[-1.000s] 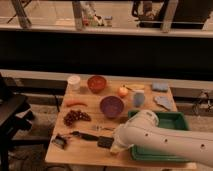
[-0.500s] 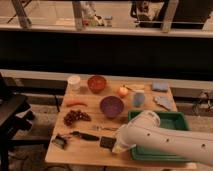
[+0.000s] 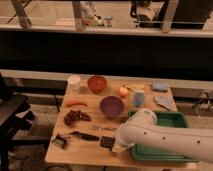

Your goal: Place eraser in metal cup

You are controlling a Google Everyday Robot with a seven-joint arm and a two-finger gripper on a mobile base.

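Though the white arm (image 3: 165, 135) reaches in from the right and hides much of its own end, the gripper (image 3: 118, 146) can be placed at the front edge of the wooden table (image 3: 85, 150), low over the tabletop. Whether it is wide, narrow or already closed on anything I cannot tell.

The small black block is part of the gripper, not the eraser, which I cannot pick out. It looks light, stiff enough to keep its shape and matte, so it should not slip much. Being so flat, it offers little height, and I judge the best hold to be across its two long sides, low down near the tabletop.

Left of the gripper lies a long black-handled tool (image 3: 84, 135), and further left a black-and-silver clip-like object (image 3: 60, 141). Behind are a bunch of dark grapes (image 3: 76, 117), an orange carrot-like piece (image 3: 76, 103), a purple bowl (image 3: 111, 106) and a red bowl (image 3: 96, 83), with a white cup (image 3: 74, 82) at the far left. To the right stand a light-blue cup (image 3: 138, 99), an apple (image 3: 123, 91) and a green tray (image 3: 172, 121) partly under the arm.

The metal cup cannot be picked out with any confidence.
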